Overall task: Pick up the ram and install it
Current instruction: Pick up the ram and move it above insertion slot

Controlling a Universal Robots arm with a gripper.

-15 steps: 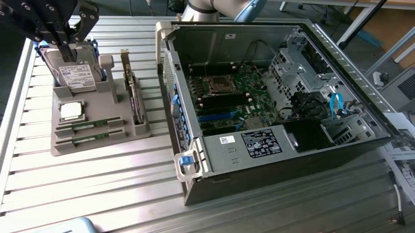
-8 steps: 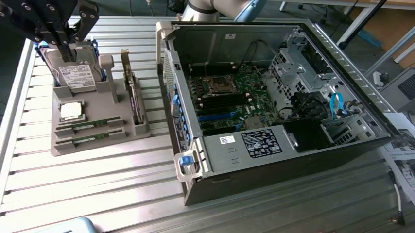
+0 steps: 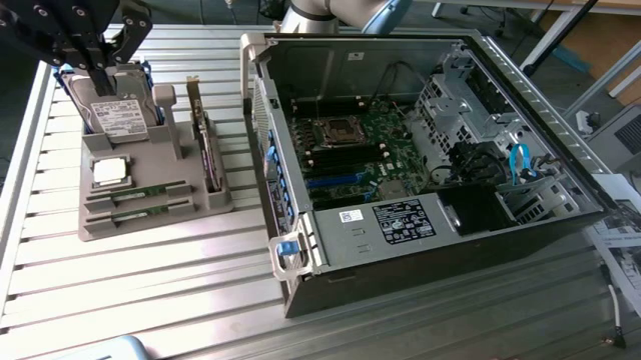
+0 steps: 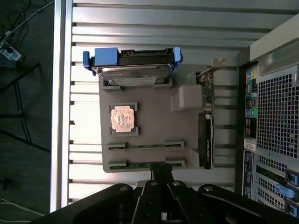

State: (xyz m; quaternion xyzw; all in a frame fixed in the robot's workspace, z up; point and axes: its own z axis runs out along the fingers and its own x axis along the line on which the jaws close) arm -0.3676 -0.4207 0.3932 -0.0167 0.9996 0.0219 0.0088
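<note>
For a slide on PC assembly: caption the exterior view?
Shut gripper above the ram; both ram sticks rest in the gray holder beside the open computer case.

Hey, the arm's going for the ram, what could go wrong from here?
1. The gripper is shut over the tray; descending like that, it might press on the ram rather than straddle it.
2. A second ram stick lies parallel and close, so a slightly off grasp may catch it.

Green ram sticks in a plain grey tray. Silver hard drive with blue frame. Black gripper. Black computer case. Silvery ribbed table.
</note>
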